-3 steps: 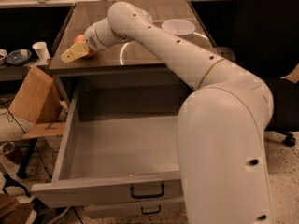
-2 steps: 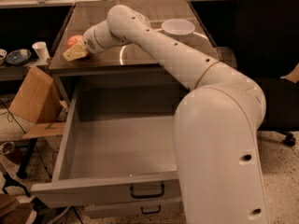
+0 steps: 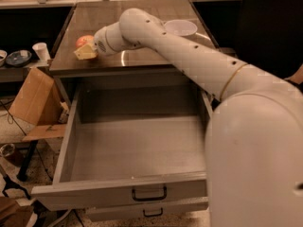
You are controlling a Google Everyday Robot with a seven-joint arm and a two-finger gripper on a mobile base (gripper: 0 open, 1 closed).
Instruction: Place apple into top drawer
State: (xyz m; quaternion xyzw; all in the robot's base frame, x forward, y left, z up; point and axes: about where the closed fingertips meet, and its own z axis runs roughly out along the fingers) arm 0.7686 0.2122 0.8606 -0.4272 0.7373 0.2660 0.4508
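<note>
The apple (image 3: pixel 84 40), red-orange, sits on the brown counter (image 3: pixel 142 18) near its left front edge. My gripper (image 3: pixel 86 53), with a yellowish tip, is at the end of the white arm (image 3: pixel 189 56) and right against the front of the apple, partly covering it. The top drawer (image 3: pixel 137 145) is pulled wide open below the counter, grey and empty, with its dark loop handle (image 3: pixel 149 193) on the front.
A white bowl (image 3: pixel 180 28) stands on the counter at the right. A narrower drawer front (image 3: pixel 147 213) sits below the open one. A cardboard box (image 3: pixel 33 100), a white cup (image 3: pixel 40 51) and a dish (image 3: pixel 16 57) are to the left. A dark chair (image 3: pixel 270 27) is at the right.
My gripper has shifted slightly on the counter's left front edge, and the apple now shows just behind its tip. The drawer and the bowl have not moved.
</note>
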